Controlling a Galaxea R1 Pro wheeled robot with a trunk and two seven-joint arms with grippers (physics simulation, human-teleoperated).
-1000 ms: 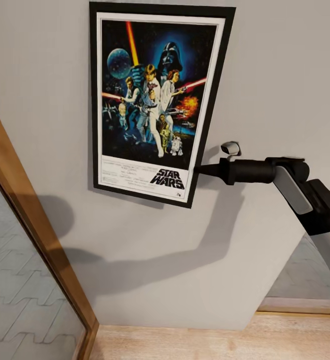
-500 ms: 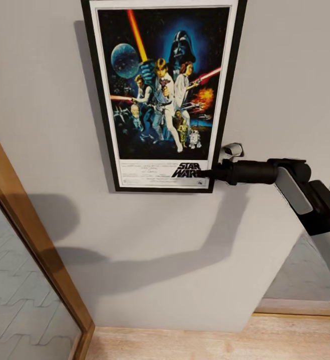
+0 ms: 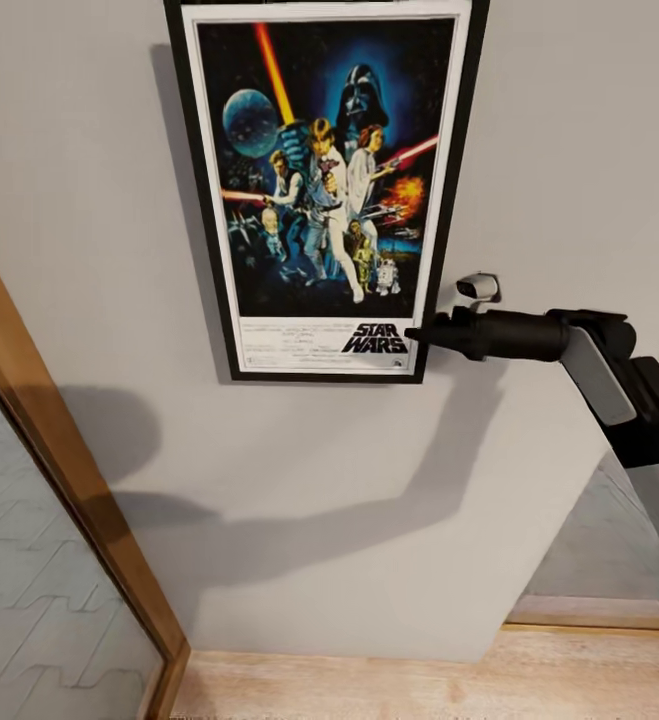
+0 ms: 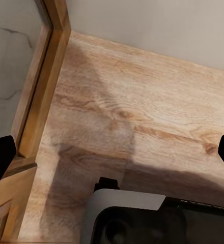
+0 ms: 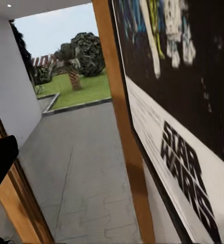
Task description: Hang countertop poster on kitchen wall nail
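The wall [image 3: 569,150] took up most of the head view, pale grey. One poster [image 3: 327,190] hung flat against it at twelve o'clock, upright, its top edge cut by the frame, so the nail that bore it could not be seen. One wooden door frame [image 3: 69,480] ran from nine o'clock down to seven, with paved ground behind the glass. A strip of wood floor [image 3: 419,685] lay at six o'clock.

One arm reached in from three o'clock. The right hand [image 3: 416,335] met the poster's lower right corner, by the logo; whether its fingers were released or clenched on the frame I could not tell. One small grey fitting [image 3: 478,288] stood on the hand just above the arm. In the right wrist view the poster [image 5: 193,127] passed close by, with lawn and trees beyond the door frame.

The left hand [image 4: 112,152] pointed at the floor, its dark fingertips wide apart and grasping nothing.

The hanging step looked all but done. The next move likely called for letting go and drawing the right hand straight back, without dragging the corner.
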